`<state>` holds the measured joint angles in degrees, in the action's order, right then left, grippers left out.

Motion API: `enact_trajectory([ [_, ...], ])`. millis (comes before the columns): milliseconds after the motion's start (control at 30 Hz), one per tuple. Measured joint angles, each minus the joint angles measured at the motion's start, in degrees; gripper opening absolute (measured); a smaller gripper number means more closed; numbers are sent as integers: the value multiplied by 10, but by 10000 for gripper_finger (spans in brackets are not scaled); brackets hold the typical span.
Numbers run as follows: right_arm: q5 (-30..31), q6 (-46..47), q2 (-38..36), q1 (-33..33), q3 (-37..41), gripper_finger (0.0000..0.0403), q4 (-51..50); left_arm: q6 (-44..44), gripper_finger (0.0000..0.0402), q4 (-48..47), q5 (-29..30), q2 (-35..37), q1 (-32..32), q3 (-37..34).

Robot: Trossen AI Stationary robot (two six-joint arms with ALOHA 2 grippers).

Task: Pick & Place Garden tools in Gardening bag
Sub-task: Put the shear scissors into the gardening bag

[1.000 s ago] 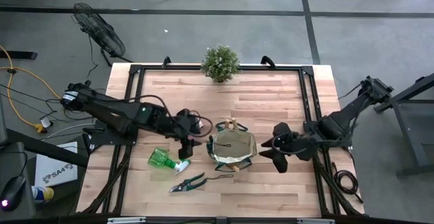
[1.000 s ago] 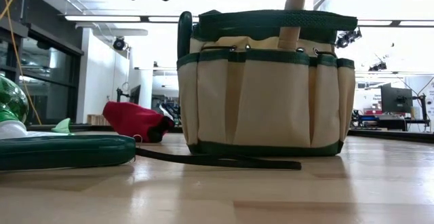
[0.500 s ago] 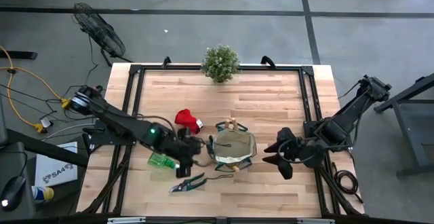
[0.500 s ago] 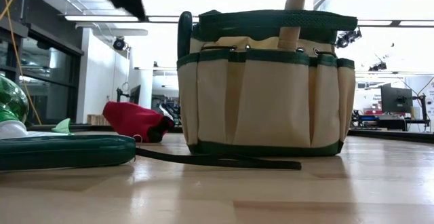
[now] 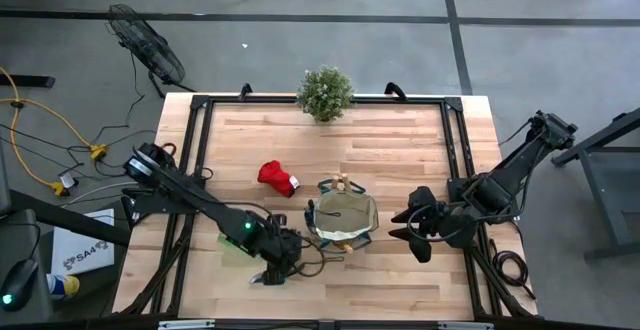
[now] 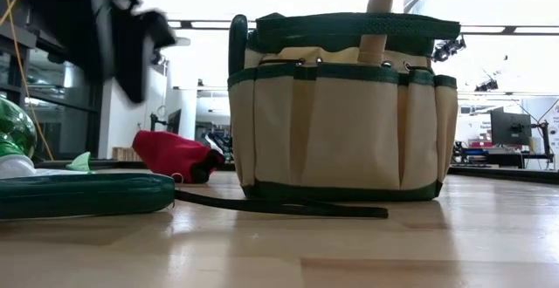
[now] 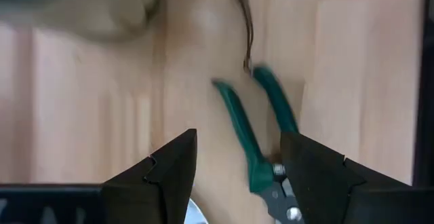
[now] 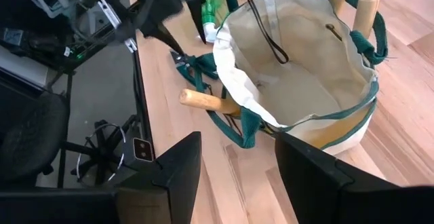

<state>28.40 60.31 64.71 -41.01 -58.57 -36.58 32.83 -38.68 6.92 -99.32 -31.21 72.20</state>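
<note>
A pale wooden table (image 5: 400, 140) with a black frame fills the middle of the overhead frame. A bushy potted plant (image 5: 325, 92) stands at its top edge, centre. A red glove (image 5: 277, 177) lies left of centre. The tan gardening bag (image 5: 344, 219) sits just below centre. Green-handled pruners (image 7: 261, 149) lie at lower left, beside the bag. A green spray bottle (image 6: 13, 140) lies farther left.

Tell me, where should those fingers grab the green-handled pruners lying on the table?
Probably from above, across the two green handles. The pruners lie flat with handles spread in a V, and the left gripper, fingers open, already hangs over them. Closing there should squeeze both handles together.
</note>
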Motion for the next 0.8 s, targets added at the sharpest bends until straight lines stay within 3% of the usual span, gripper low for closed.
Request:
enact_trajectory([
  [267, -3, -6, 0, 0, 0, 181, 1, 62, 205, 7, -4, -53, -3, 0],
  [567, -6, -17, 0, -20, 0, 181, -2, 88, 205, 13, -53, -100, -4, 0],
  [800, 0, -17, 0, -27, 0, 181, -2, 97, 205, 10, -49, -110, -11, 1],
])
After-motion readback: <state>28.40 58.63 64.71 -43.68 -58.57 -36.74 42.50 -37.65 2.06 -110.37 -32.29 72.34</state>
